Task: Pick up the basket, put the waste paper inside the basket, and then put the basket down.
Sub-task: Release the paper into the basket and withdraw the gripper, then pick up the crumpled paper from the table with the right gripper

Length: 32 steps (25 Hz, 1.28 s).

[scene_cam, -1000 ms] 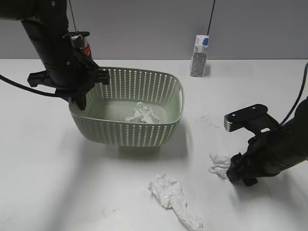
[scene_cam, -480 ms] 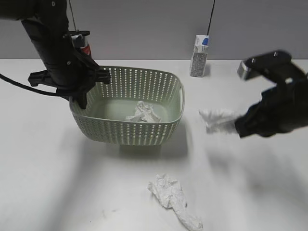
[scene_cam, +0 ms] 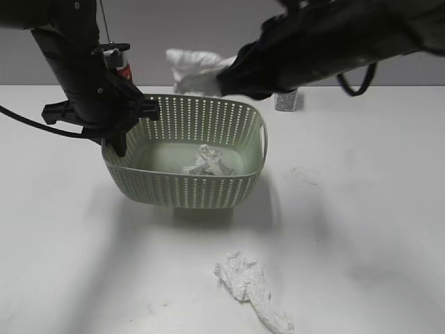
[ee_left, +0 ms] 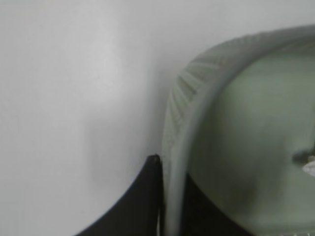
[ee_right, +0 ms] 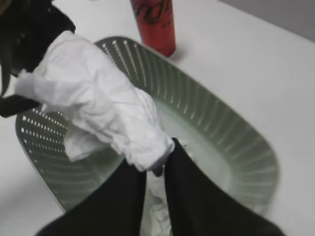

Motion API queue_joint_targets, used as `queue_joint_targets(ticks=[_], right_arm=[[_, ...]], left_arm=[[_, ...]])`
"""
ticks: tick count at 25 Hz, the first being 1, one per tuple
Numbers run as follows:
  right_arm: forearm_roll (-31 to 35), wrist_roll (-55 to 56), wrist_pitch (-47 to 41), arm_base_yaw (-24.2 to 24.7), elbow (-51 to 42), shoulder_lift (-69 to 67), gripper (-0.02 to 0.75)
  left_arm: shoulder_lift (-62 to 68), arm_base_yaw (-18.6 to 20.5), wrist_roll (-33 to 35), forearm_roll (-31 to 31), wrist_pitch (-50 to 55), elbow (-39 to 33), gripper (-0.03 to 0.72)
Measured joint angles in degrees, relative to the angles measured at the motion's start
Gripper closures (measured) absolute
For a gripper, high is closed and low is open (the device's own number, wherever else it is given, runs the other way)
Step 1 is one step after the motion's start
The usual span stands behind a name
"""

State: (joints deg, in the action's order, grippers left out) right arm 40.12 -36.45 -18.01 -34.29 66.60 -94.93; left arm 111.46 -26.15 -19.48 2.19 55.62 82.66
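Note:
The pale green basket (scene_cam: pixel 201 188) hangs tilted a little above the table, held at its left rim by my left gripper (scene_cam: pixel 115 136), which is shut on the rim (ee_left: pixel 173 196). One paper wad (scene_cam: pixel 206 162) lies inside it. My right gripper (scene_cam: pixel 221 82) is shut on another white paper wad (scene_cam: pixel 195 68) and holds it above the basket's far rim; in the right wrist view the wad (ee_right: pixel 98 103) hangs over the basket (ee_right: pixel 226 147). A longer twisted wad (scene_cam: pixel 252 289) lies on the table in front.
A red can (scene_cam: pixel 122 66) stands behind the basket, partly hidden by the left arm, and shows in the right wrist view (ee_right: pixel 155 22). A small white-grey carton (scene_cam: pixel 287 101) stands at the back, mostly hidden behind the right arm.
My right gripper has lifted a paper wad from the table at the right and carried it up and left, over the basket. The left arm and basket have stayed still.

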Motion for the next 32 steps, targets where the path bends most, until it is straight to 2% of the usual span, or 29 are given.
queue_joint_targets(ticks=[1, 5, 6, 7, 10, 13, 15, 17, 19, 26, 32], right_arm=[[-0.06, -0.05, -0.32, -0.58, 0.86, -2.64, 0.593], [-1.56, 0.85, -3.35, -0.92, 3.82, -8.69, 0.204], [-2.66, 1.45, -4.15, -0.92, 4.43, -8.84, 0.14], [-4.1, 2.36, -5.17, -0.92, 5.2, -8.76, 0.113], [-10.57, 7.72, -10.2, -0.73, 6.57, -6.7, 0.117], [-16.27, 12.92, -21.42, -0.74, 7.04, -3.62, 0.158], [-17.01, 14.07, -30.99, -0.68, 6.51, -2.73, 0.17], [-16.03, 14.4, -35.28, -0.68, 4.0, -2.49, 0.176], [-13.66, 14.64, -34.38, -0.68, -0.9, -2.49, 0.177], [-11.34, 15.93, -15.85, -0.68, -17.23, -2.67, 0.177], [-10.97, 13.84, -12.52, -1.91, -19.05, -5.7, 0.177]], left_arm=[[0.0, 0.0, 0.0, 0.06, -0.05, 0.0, 0.683], [0.0, 0.0, 0.0, 0.06, -0.05, 0.0, 0.683], [0.0, 0.0, 0.0, 0.06, -0.05, 0.0, 0.683], [0.0, 0.0, 0.0, 0.06, -0.01, 0.0, 0.683], [0.0, 0.0, 0.0, 0.06, -0.01, 0.0, 0.683], [0.0, 0.04, 0.0, -0.01, -0.09, 0.0, 0.683], [0.0, 0.04, 0.0, -0.01, -0.57, 0.0, 0.683], [0.0, 0.04, 0.0, -0.05, -1.11, 0.0, 0.683], [0.0, 0.04, 0.0, -0.05, -1.35, 0.0, 0.683], [0.0, 0.04, 0.0, -0.07, -1.39, 0.0, 0.683], [0.0, 0.04, 0.0, -0.07, -1.9, 0.0, 0.683]])
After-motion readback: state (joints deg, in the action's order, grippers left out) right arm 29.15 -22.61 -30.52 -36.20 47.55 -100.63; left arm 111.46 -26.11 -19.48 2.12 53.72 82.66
